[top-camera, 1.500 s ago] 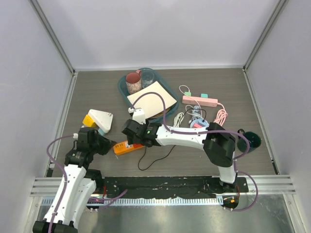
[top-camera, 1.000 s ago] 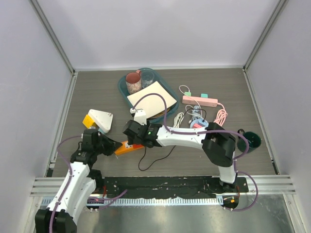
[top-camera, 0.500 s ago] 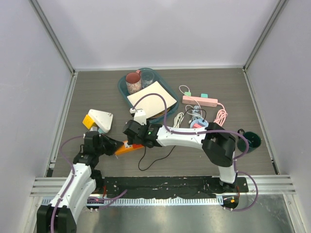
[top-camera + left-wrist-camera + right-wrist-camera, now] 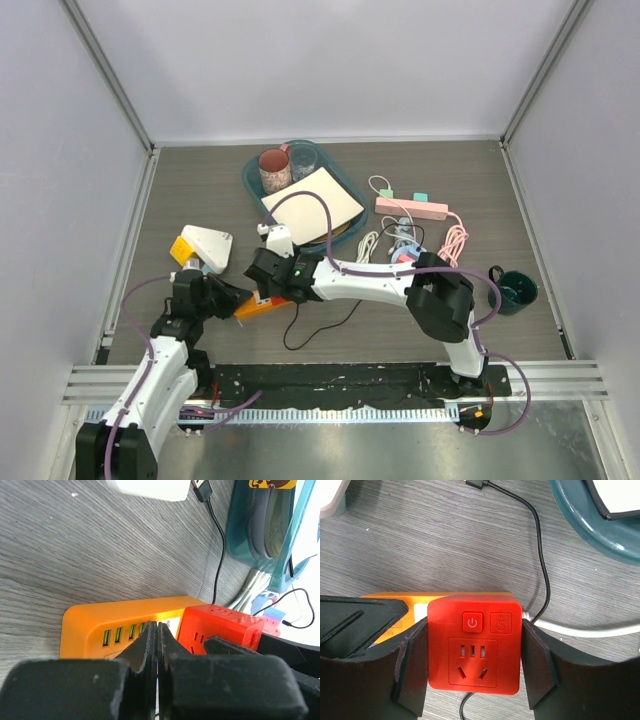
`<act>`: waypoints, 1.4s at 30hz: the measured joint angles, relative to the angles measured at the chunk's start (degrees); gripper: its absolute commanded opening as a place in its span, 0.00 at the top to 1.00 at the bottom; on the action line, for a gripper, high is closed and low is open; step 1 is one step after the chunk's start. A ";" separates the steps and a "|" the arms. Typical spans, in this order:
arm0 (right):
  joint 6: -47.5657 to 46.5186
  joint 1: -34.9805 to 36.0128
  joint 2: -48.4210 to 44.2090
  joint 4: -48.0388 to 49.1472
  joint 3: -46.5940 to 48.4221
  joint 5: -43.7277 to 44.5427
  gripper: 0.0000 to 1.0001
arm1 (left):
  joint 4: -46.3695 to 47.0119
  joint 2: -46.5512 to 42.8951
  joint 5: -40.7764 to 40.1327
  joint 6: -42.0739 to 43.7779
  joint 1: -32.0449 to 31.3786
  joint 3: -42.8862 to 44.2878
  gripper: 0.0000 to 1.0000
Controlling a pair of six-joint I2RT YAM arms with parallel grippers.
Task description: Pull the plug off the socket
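Plug clamped in right gripper, strip pinned under left

Plug and socket sit together directly under the two grippers. The right gripper (image 4: pixel 474 655) pinches the red plug (image 4: pixel 474 642), a square cube with a power button and a socket face turned up to the wrist camera. One black finger (image 4: pixel 412 665) presses flat against one side wall and the other finger lies against the opposite wall. The orange socket strip (image 4: pixel 415 600) shows just beyond the cube's far edge and runs off past that pointed finger. Whether the cube's pins are seated in the strip or drawn out cannot be told.

The left gripper (image 4: pixel 157 630) has its fingers pressed together with nothing between them. Their tips rest on the top face of the orange socket strip (image 4: pixel 115 622), beside a row of green-lit slots. The red plug (image 4: pixel 220 625) stands just to the side of those tips, against the strip's end.

From above, the left gripper (image 4: pixel 232 300) and right gripper (image 4: pixel 268 285) meet nose to nose over the orange socket strip (image 4: pixel 255 306).

Ahead of the right gripper's fingertips a black cable (image 4: pixel 542 555) curves across the grey table (image 4: pixel 420 540). A white cable (image 4: pixel 585 630) leaves from beside the cube, and the rim of a teal tray (image 4: pixel 590 525) lies further ahead
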 measured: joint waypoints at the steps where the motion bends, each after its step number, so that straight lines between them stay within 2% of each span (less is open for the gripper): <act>1: 0.00 0.11 0.20 -0.24 0.28 0.33 0.85 | 0.00 -0.02 0.09 0.28 0.00 0.00 0.74; 3: 0.09 0.24 0.20 -0.33 0.28 0.59 0.85 | -0.26 -0.04 0.52 0.96 -0.07 0.31 0.52; 4: 0.11 0.33 0.20 -0.37 0.28 0.72 0.84 | 0.00 -0.13 1.07 0.72 -0.15 0.72 0.34; 7: 0.11 0.33 0.20 -0.31 0.22 1.03 0.83 | 0.17 -0.28 2.23 0.87 -0.87 2.45 0.21; 8: 0.02 0.33 0.20 -0.28 0.17 1.11 0.83 | -0.39 -0.17 2.25 0.63 -1.14 3.13 0.20; 12: -0.31 0.33 -0.15 -0.07 -0.28 1.36 0.83 | -3.52 1.07 3.06 -1.09 -1.25 5.09 0.32; 14: -0.55 0.33 -0.37 -0.09 -0.50 1.40 0.84 | -5.42 1.55 3.39 -1.18 -1.27 5.90 0.40; 15: -0.48 0.33 -0.50 -0.09 -0.68 1.42 0.84 | -6.60 1.57 3.41 -0.92 -1.29 6.51 0.49; 16: -0.37 0.35 -0.61 0.04 -0.85 1.62 0.84 | -8.24 1.70 3.30 -0.63 -1.38 7.13 0.52; 17: -0.15 0.33 -0.76 0.22 -1.09 1.79 0.84 | -9.60 1.64 3.13 -0.57 -1.46 7.50 0.52; 18: 0.09 0.33 -0.90 0.35 -1.38 2.05 0.84 | -11.43 1.40 2.43 -0.74 -1.53 7.93 0.45; 21: 0.74 0.33 -1.53 0.72 -2.27 2.60 0.84 | -16.17 0.02 0.00 -2.86 -1.62 8.48 0.40; 23: 0.94 0.33 -1.95 0.98 -2.73 2.86 0.84 | -18.93 -0.55 -1.62 -4.74 -1.62 9.35 0.39; 26: 0.98 0.33 -2.84 1.25 -3.50 3.06 0.84 | -22.75 -0.26 -3.50 -3.21 -1.66 11.67 0.39; 28: 1.01 0.33 -3.43 1.46 -4.02 3.17 0.84 | -23.76 0.13 -4.17 -1.36 -1.68 13.42 0.67; 30: 1.05 0.33 -3.72 1.66 -4.39 3.32 0.84 | -23.76 0.44 -4.50 0.00 -1.73 14.73 0.78; 32: 1.16 0.33 -3.98 1.92 -4.85 3.34 0.84 | -22.47 0.31 -3.30 0.98 -1.73 15.06 0.83; 34: 1.20 0.33 -4.22 2.29 -5.38 3.34 0.84 | -19.80 0.63 -0.83 1.25 -1.81 14.88 0.99; 42: 1.40 0.33 -4.74 3.63 -6.29 3.32 0.84 | -5.66 7.98 7.65 1.09 -2.43 9.35 1.00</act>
